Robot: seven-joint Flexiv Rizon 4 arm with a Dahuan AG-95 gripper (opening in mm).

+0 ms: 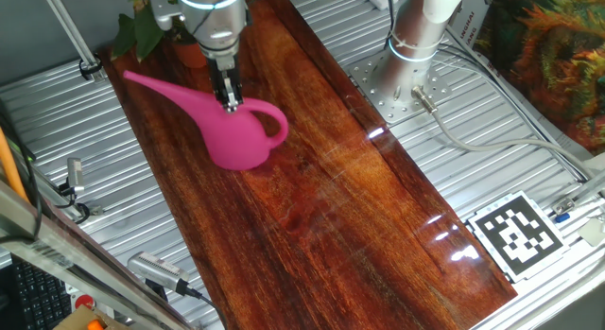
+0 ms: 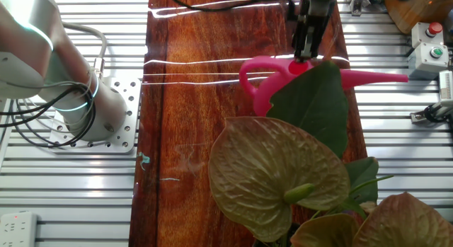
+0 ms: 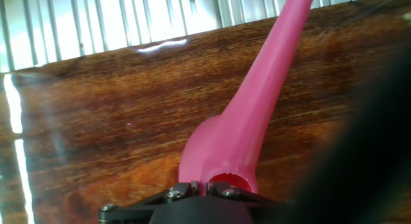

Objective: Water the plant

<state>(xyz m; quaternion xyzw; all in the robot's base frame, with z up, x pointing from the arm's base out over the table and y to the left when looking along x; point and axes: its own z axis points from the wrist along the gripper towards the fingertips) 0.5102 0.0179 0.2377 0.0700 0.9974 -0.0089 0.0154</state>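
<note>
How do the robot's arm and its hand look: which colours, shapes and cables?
The arm is smooth, rounded and white-grey, with a thin glowing cyan ring at its joints. Black cables run along its base, which is bolted to a perforated metal plate. The wrist is a silver metal cylinder; the hand has two slim dark fingers.

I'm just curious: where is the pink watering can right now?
In one fixed view, the pink watering can sits on the wooden board, the gripper at its top, spout toward the plant.

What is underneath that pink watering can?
The pink watering can sits over a dark wooden board lying on a ribbed metal table. The gripper is at its top rim. The can hides whether its base touches the wood.
</note>
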